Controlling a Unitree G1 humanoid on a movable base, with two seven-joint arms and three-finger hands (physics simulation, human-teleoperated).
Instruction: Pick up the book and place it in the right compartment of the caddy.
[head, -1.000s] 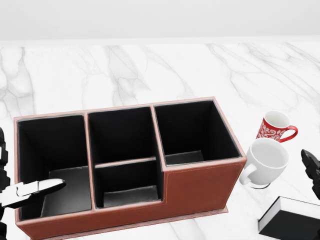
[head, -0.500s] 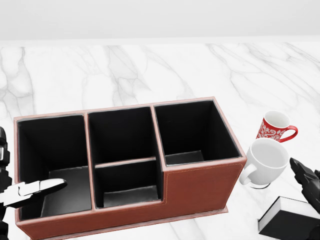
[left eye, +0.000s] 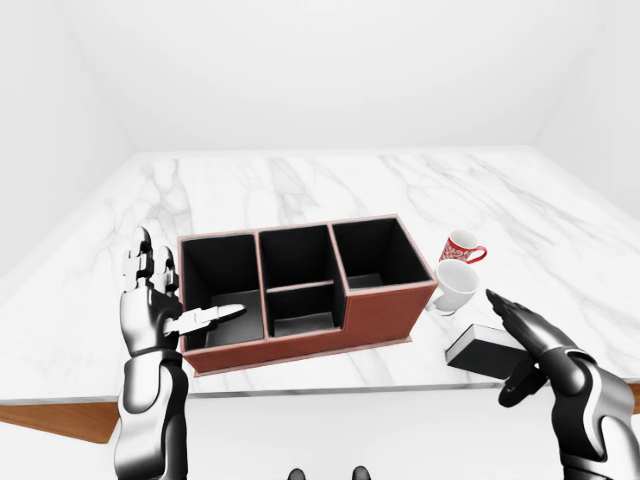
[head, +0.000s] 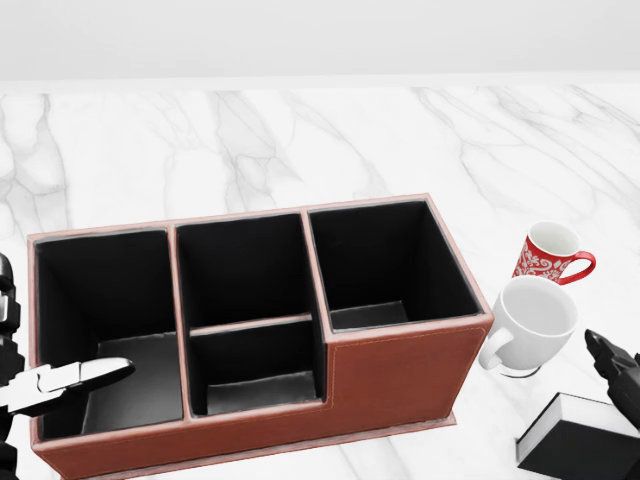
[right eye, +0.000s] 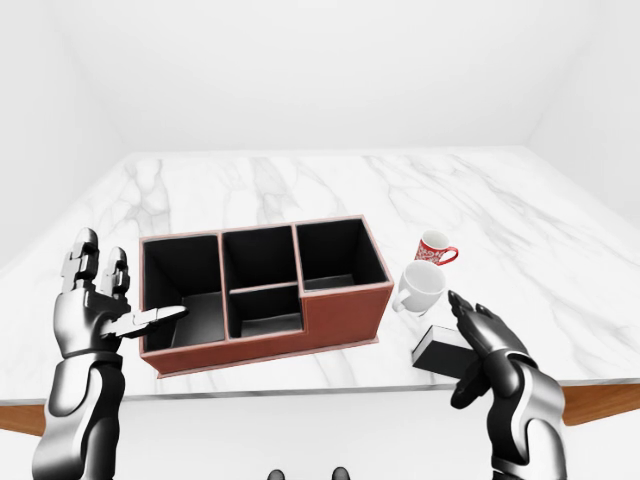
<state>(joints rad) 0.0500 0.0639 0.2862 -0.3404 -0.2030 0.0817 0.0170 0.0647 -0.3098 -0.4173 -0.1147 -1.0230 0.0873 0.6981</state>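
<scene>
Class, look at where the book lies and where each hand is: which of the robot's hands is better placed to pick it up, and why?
The right hand. It hovers open directly over the book, beside the white mug. The left hand stands open at the far left end of the caddy.

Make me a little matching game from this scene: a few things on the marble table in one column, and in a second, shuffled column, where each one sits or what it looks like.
Things:
1. book
2. red patterned mug
3. white mug
4. caddy

Descriptions:
A. reddish-brown outside, black compartments with nothing in them
B. plain, standing just right of the caddy's right end
C. dark cover, lying flat near the table's bottom edge under the open right hand
D. above the other mug in the head view, handle pointing right

Pairs: 1-C, 2-D, 3-B, 4-A
</scene>
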